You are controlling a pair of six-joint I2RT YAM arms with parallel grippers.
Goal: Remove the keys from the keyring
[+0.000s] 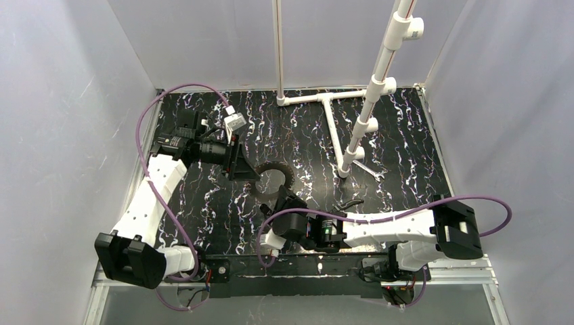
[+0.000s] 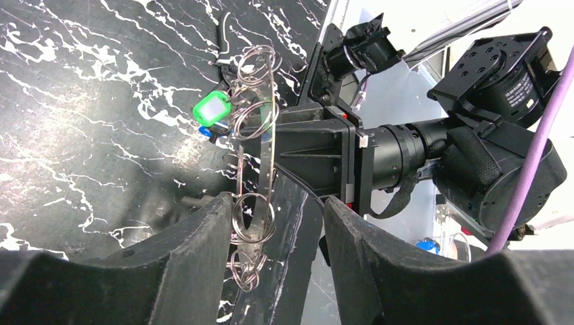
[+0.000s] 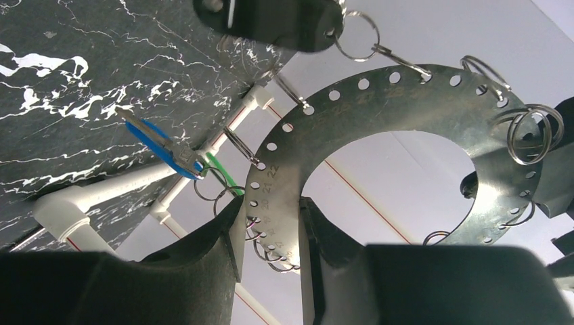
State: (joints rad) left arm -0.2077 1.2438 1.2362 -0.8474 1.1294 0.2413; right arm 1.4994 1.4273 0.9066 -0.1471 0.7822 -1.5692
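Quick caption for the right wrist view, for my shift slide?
Right gripper clamps a numbered, hole-punched metal plate hung with split rings; blue and green keys dangle at its left edge.

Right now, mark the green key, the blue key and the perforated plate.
green key [image 2: 212, 108], left wrist view, plastic head.
blue key [image 3: 159, 144], right wrist view, blue head.
perforated plate [image 3: 420, 101], right wrist view, upper arc.
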